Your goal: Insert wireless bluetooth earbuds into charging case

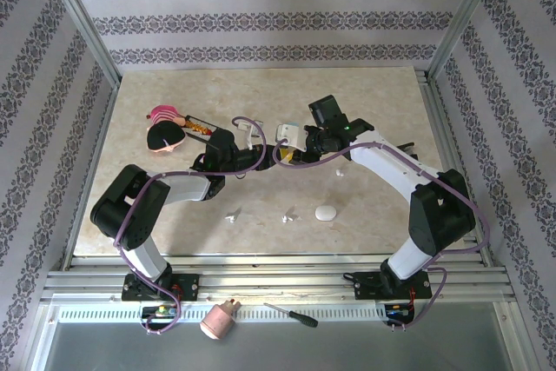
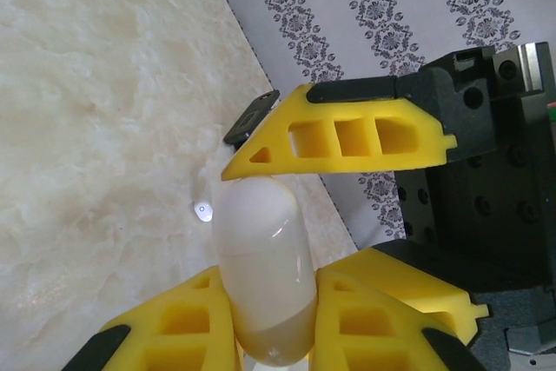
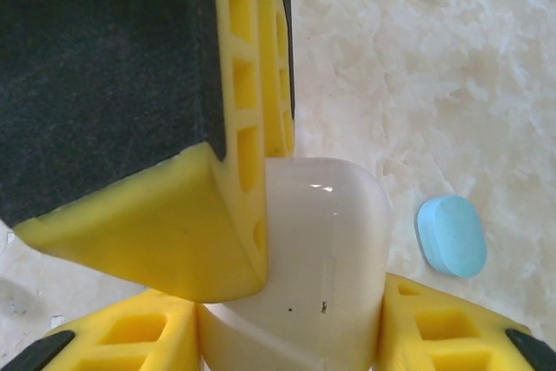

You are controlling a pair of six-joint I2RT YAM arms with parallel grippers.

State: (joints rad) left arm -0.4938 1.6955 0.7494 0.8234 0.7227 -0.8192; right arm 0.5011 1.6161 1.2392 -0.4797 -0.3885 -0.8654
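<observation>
We judge the glossy white pebble-shaped plastic case (image 2: 261,232) light, slippery; left claw (image 2: 269,306) and right claw (image 3: 287,319) clamp its sides.

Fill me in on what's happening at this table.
The left gripper and the right gripper both clamp one white case, held over the table. The case looks closed. Small buds lie on the table nearer the arm bases, not yet in any case. A blue case lies on the table beside the grippers.
</observation>
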